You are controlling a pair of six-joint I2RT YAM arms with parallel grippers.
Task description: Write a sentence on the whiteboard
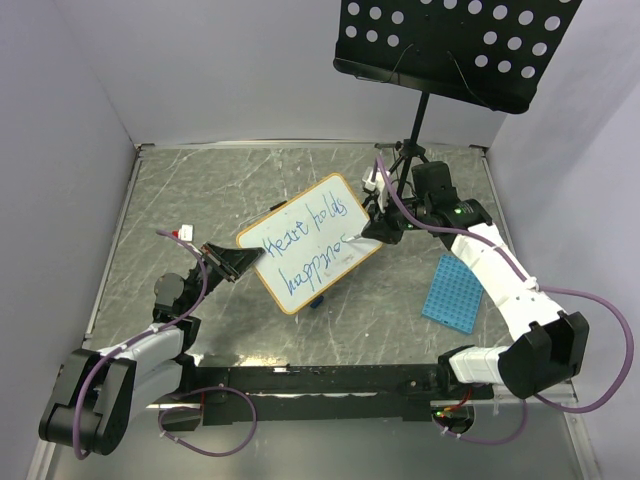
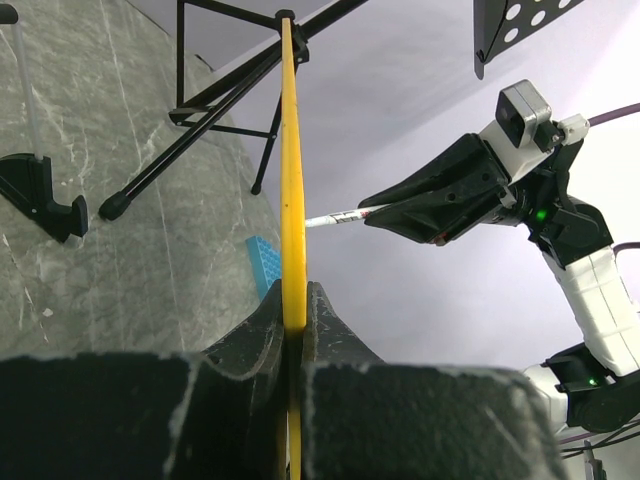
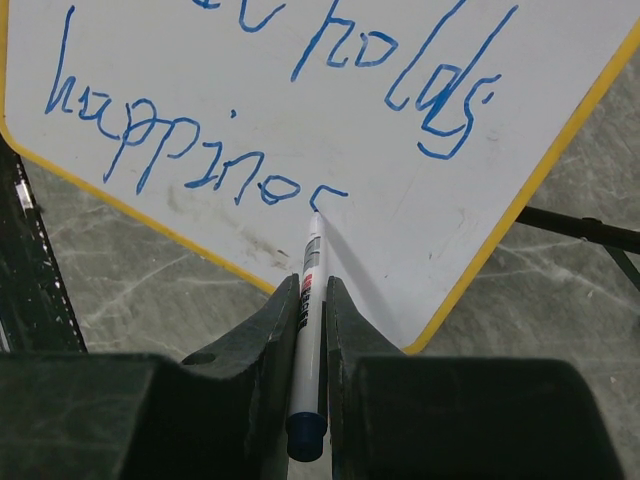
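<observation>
Whiteboard (image 1: 318, 203) hangs tilted over the table (image 1: 200, 190), its edge pinched tight in the left gripper (image 1: 232, 262). The right gripper (image 1: 375, 230) squeezes a marker (image 3: 312, 275), its tip touching the blue sentence (image 1: 300, 235). A black music stand (image 1: 450, 45) is behind.

The right end effector (image 3: 311, 292) clamps a marker (image 3: 314, 245) pointing at twelve o'clock. Its tip touches the whiteboard (image 3: 420, 230).

On the whiteboard (image 3: 400, 240) we can read the sentence (image 1: 300, 235) in blue pen, "Heart holds" on top and "happin" with some unclear letters below, but the marker (image 3: 312, 280) print is too tiny for us.
</observation>
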